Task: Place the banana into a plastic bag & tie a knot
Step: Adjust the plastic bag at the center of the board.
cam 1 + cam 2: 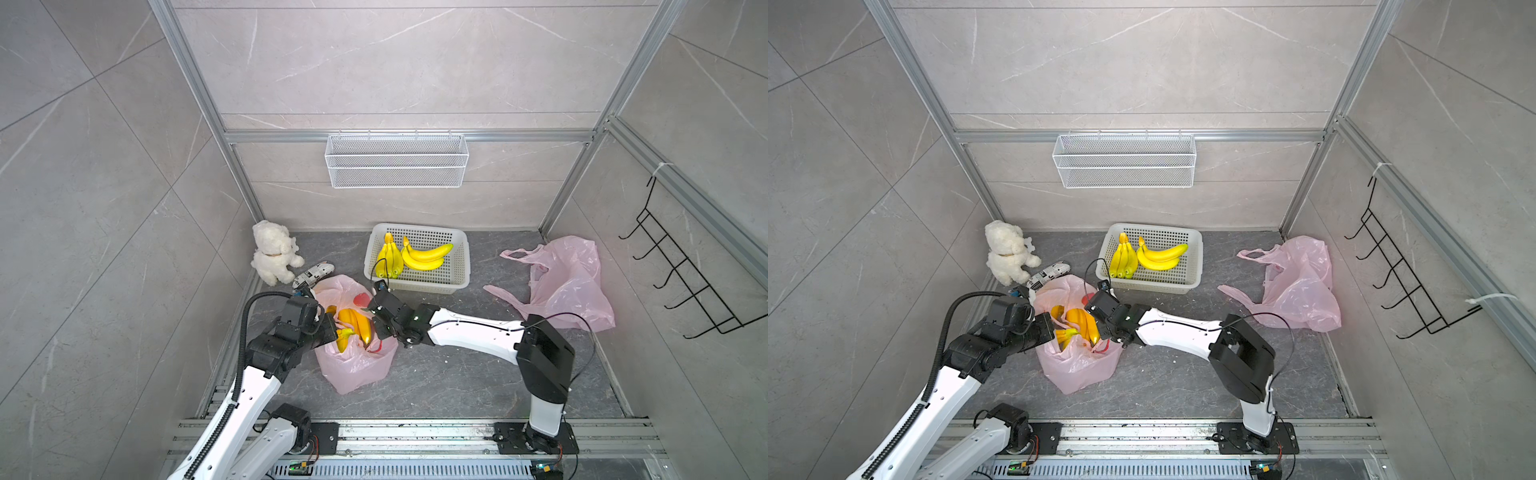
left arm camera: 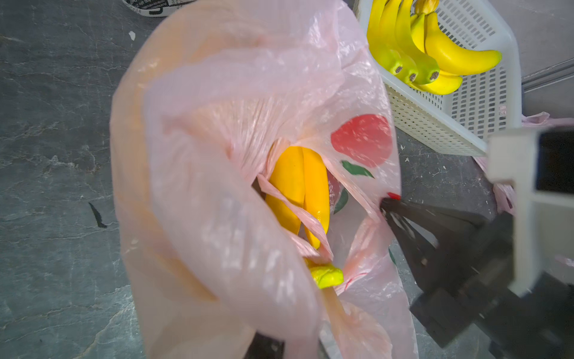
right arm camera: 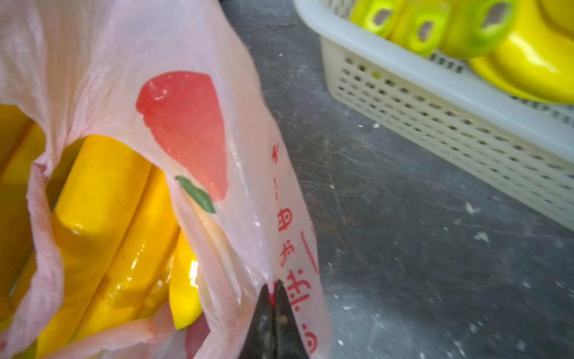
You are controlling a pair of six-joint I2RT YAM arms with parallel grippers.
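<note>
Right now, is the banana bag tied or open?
Open. The pink bag's mouth gapes with bananas showing inside; no knot, and the right gripper pinches its rim.

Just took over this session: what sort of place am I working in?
Probably a lab test cell, not a shop: an aluminium frame around tiled walls, a robot mounting rail, and staged props like the basket and plush bear.

The open plastic bag stands near the left edge of the table, about halfway back, with a banana bunch inside it. Behind it and to the right, the perforated basket sits at the rear edge (two other bunches lie in it). A teddy bear occupies the rear left corner, and a spare plastic bag the rear right corner.
</note>
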